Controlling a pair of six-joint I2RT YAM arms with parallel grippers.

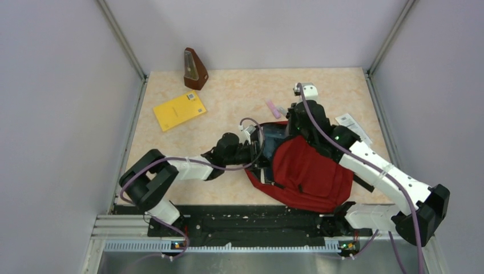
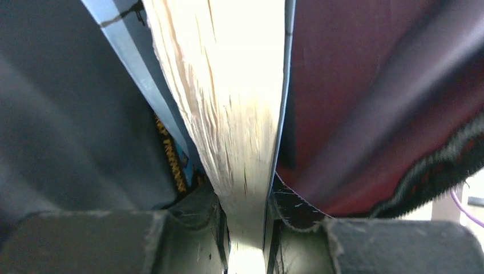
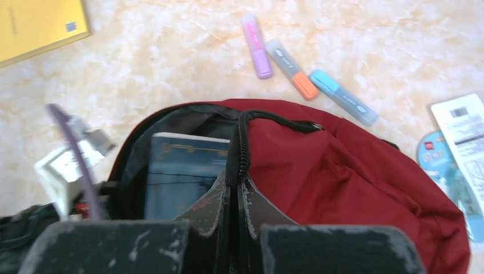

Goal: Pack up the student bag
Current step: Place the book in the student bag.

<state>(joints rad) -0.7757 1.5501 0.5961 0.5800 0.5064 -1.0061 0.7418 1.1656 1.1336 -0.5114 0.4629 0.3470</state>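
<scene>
Dark red student bag (image 1: 308, 171) lying at the near right of the table (image 1: 240, 97), its mouth open toward the far left. The right arm arches forward over the bag, with the right gripper (image 3: 235, 197) pinched together on the black zipper trim (image 3: 240, 142). The left arm stretches low across the table, with the left gripper (image 2: 246, 228) clamped on the book (image 2: 228, 103) standing in the opening. Yellow notebook (image 1: 179, 110) well apart.

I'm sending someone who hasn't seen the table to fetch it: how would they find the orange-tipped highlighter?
Find the dark red student bag on the marbled table. Just past its open top, three highlighters lie in a loose row. The orange-tipped highlighter is the middle one, between the pink highlighter and the blue highlighter, and it alone has a grey body with an orange end.
</scene>
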